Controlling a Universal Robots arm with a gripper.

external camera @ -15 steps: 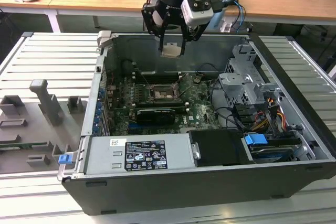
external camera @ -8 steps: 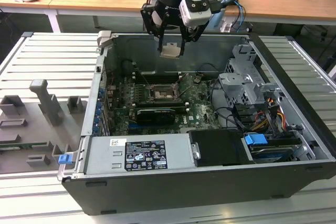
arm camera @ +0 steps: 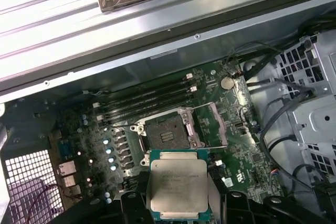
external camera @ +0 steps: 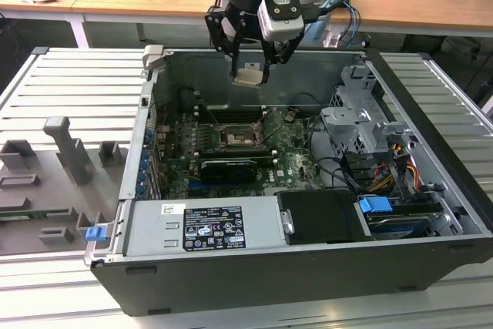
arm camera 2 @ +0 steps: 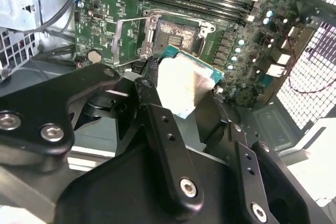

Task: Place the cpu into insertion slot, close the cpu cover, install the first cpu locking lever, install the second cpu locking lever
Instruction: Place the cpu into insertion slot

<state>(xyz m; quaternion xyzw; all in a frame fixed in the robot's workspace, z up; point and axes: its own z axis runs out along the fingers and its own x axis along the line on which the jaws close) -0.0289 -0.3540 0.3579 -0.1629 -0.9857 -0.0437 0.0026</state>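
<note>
While the black gripper point(external camera: 249, 73) is hanging inside the open computer case point(external camera: 308, 275), its fingers point(arm camera 2: 157, 124) are clamping the cpu point(arm camera: 178, 184) between them. They are set only as wide as the chip and are pinching it by two opposite edges. Both wrist views are showing its pale metal top with a green rim around it. Held flat, the cpu is hovering well above the cpu socket point(arm camera: 167, 131), apart from it and not yet seated. Down on the green motherboard point(arm camera: 247, 161), the socket is lying uncovered, its dark contact field showing. Just beside the socket, the cpu cover point(arm camera: 219, 127) is standing swung open on its hinge. On another side of the socket, long dark memory slots point(arm camera: 147, 98) are running in parallel rows. Further from the socket, past the cover, a round coin cell point(arm camera: 227, 82) is sitting on the board, and the grey case wall point(arm camera: 157, 40) is rising beyond the memory slots
</note>
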